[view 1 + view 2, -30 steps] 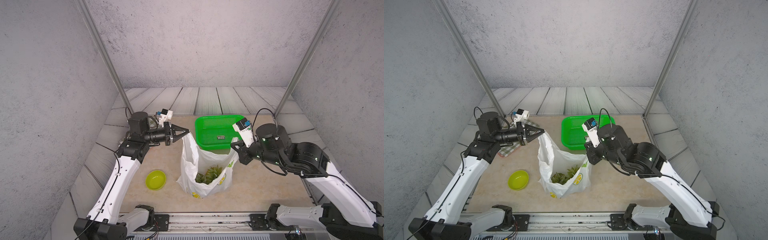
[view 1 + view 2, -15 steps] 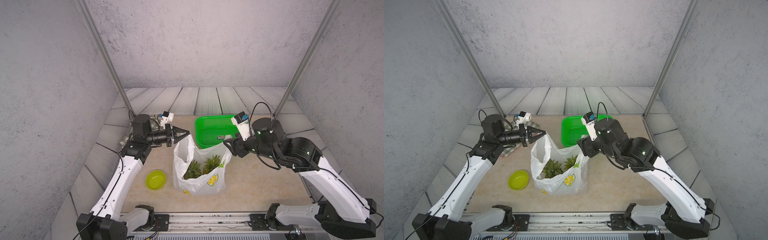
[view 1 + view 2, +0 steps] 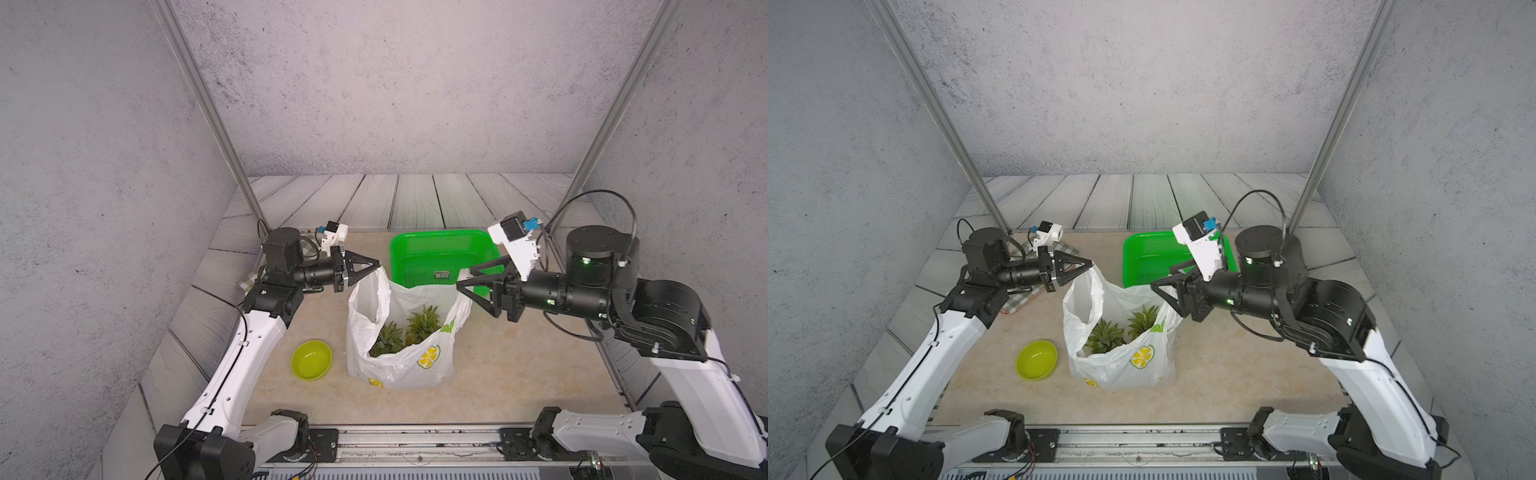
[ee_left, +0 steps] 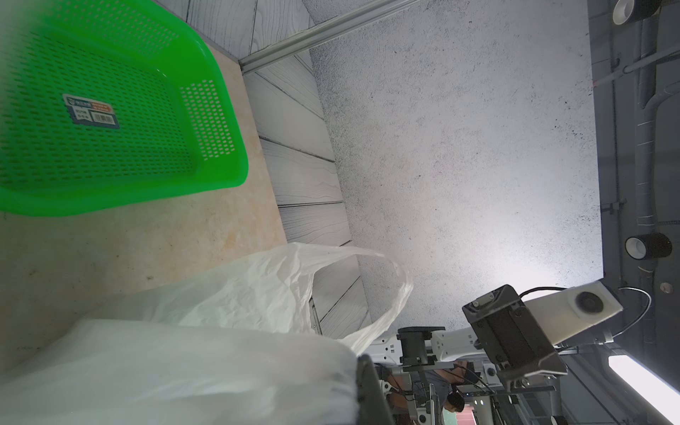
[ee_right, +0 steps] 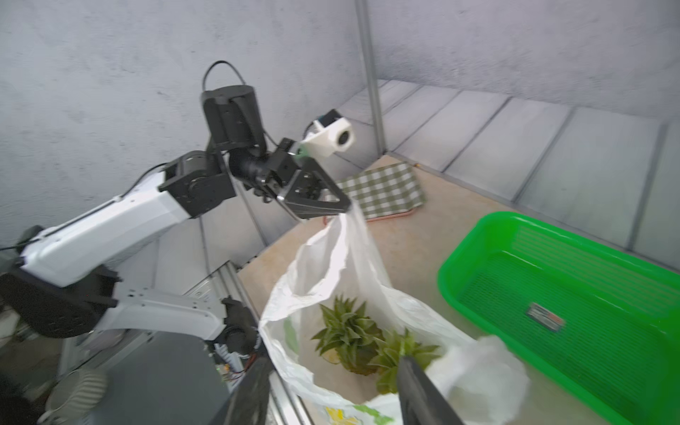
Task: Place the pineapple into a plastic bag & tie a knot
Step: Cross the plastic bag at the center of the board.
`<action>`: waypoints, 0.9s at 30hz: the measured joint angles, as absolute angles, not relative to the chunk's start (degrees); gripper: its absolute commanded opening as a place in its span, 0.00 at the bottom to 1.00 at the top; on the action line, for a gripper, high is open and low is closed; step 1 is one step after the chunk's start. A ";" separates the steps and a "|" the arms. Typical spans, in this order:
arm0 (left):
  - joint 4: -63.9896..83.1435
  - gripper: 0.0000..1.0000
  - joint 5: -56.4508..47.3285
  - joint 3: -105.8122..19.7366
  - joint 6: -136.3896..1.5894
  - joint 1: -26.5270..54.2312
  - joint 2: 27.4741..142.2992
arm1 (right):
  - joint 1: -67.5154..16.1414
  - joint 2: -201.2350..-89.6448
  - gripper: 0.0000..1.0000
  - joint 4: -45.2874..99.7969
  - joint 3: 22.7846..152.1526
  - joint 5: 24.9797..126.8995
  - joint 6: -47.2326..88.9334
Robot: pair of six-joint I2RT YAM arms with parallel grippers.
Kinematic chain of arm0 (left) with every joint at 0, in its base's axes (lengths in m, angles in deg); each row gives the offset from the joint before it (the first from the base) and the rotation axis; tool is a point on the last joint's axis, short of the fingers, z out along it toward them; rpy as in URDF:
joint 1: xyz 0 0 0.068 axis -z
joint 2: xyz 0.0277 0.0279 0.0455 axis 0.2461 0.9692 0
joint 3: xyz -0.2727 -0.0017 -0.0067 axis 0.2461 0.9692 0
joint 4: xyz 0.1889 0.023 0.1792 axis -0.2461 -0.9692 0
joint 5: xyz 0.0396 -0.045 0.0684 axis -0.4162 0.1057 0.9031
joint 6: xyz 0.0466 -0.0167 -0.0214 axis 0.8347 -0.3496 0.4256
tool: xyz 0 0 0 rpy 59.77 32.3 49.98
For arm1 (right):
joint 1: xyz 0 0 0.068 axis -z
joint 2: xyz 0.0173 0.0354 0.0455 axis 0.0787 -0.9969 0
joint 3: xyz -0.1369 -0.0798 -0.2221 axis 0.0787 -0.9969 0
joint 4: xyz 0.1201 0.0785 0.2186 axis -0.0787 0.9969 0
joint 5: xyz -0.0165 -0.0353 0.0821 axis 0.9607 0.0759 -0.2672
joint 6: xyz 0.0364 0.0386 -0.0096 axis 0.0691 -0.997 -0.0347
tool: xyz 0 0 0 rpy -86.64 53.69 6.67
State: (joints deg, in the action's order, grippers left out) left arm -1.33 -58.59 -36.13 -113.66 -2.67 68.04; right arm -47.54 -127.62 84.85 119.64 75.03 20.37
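Top views both catch it: on the robot's left, the left gripper (image 3: 377,265) is pinched tight on one handle loop (image 3: 371,293) of the thin white lemon-printed plastic bag (image 3: 399,365), holding it up! A small lime-green bowl (image 3: 311,360) sits just beside. The bag stands on the beige table (image 3: 519,374), mouth gaping, with the two spiky-crowned pineapples (image 3: 422,322) down inside, so loading looks done. Behind is a bright green perforated basket (image 3: 440,253). The right gripper (image 3: 464,279) has its jaws apart at the other loop, clamping nothing. The knot is not begun.

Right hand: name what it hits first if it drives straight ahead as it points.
Probably the plastic bag: its near rim lies just ahead of the open right hand, pineapple crowns beyond.
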 measured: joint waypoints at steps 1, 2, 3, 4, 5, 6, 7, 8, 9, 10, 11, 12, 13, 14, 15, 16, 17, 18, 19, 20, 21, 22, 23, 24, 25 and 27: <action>-1.30 0.00 -58.59 -36.11 -113.66 -2.67 68.04 | -47.60 -129.06 0.59 83.38 118.61 72.65 19.54; -1.30 0.00 -58.59 -36.06 -113.66 -2.67 68.04 | -47.67 -130.07 0.60 81.98 117.37 71.08 18.64; -1.24 0.00 -58.59 -35.97 -113.66 -2.67 68.04 | -47.73 -131.38 0.60 80.45 115.73 69.59 17.85; -1.22 0.00 -58.59 -35.91 -113.66 -2.70 68.02 | -47.82 -132.76 0.60 79.14 113.74 68.96 17.02; -1.19 0.00 -58.59 -35.86 -113.66 -2.72 68.04 | -47.82 -133.94 0.60 77.92 111.66 68.52 16.00; -1.19 0.00 -58.59 -35.82 -113.66 -2.74 68.04 | -47.82 -134.75 0.59 77.18 110.18 68.30 15.32; -1.17 0.00 -58.59 -35.76 -113.66 -2.78 68.04 | -47.82 -135.64 0.58 76.35 108.54 68.13 14.44; -1.15 0.00 -58.59 -35.76 -113.66 -2.85 68.04 | -47.82 -136.43 0.56 75.91 107.73 68.08 13.55; -1.13 0.00 -58.59 -35.76 -113.69 -2.89 68.04 | -47.82 -137.28 0.55 75.71 107.62 68.08 12.76; -1.06 0.00 -58.57 -35.73 -113.71 -2.89 68.04 | -47.82 -138.14 0.55 75.12 107.66 68.08 12.21; -0.95 0.00 -58.59 -35.69 -113.75 -2.89 68.04 | -47.82 -138.83 0.55 74.33 107.71 68.10 11.78; -0.91 0.00 -58.59 -35.67 -113.88 -2.89 68.04 | -47.82 -139.40 0.57 73.72 107.71 68.10 11.34; -0.93 0.00 -58.59 -35.67 -113.95 -2.89 68.04 | -47.82 -139.95 0.58 73.00 107.71 68.08 10.97; -0.93 0.00 -58.59 -35.65 -114.10 -2.89 68.04 | -47.82 -140.39 0.59 72.15 107.68 68.04 10.60; -0.93 0.00 -58.59 -35.65 -114.21 -2.89 68.04 | -47.82 -140.78 0.59 71.32 107.66 67.95 10.25; -0.93 0.00 -58.59 -35.65 -114.32 -2.89 68.04 | -47.82 -141.13 0.59 70.51 107.66 67.82 9.92; -0.91 0.00 -58.59 -35.65 -114.45 -2.89 68.04 | -47.82 -141.48 0.59 69.92 107.68 67.69 9.70; -0.91 0.00 -58.59 -35.62 -114.54 -2.89 68.04 | -47.82 -141.85 0.59 69.53 107.79 67.64 9.64; -0.91 0.00 -58.59 -35.62 -114.60 -2.89 68.04 | -47.82 -142.33 0.59 69.24 108.03 67.60 9.48; -0.91 0.00 -58.59 -35.62 -114.71 -2.89 68.04 | -47.82 -142.90 0.59 68.83 108.21 67.60 9.42; -0.91 0.00 -58.59 -35.62 -114.73 -2.89 68.04 | -47.82 -143.49 0.59 68.54 108.36 67.60 9.35; -0.93 0.00 -58.61 -35.62 -114.76 -2.89 68.04 | -47.82 -143.99 0.59 68.39 108.49 67.60 9.31; -0.91 0.00 -58.59 -35.62 -114.76 -2.89 68.02 | -47.82 -144.60 0.59 68.28 108.65 67.60 9.29; -0.91 0.00 -58.59 -35.62 -114.78 -2.89 68.02 | -47.82 -145.22 0.59 68.17 108.73 67.60 9.26; -0.91 0.00 -58.59 -35.62 -114.80 -2.89 68.02 | -47.82 -145.65 0.59 68.19 108.73 67.60 9.26; -0.91 0.00 -58.59 -35.62 -114.93 -2.89 67.96 | -47.82 -146.46 0.56 68.15 108.73 67.54 9.20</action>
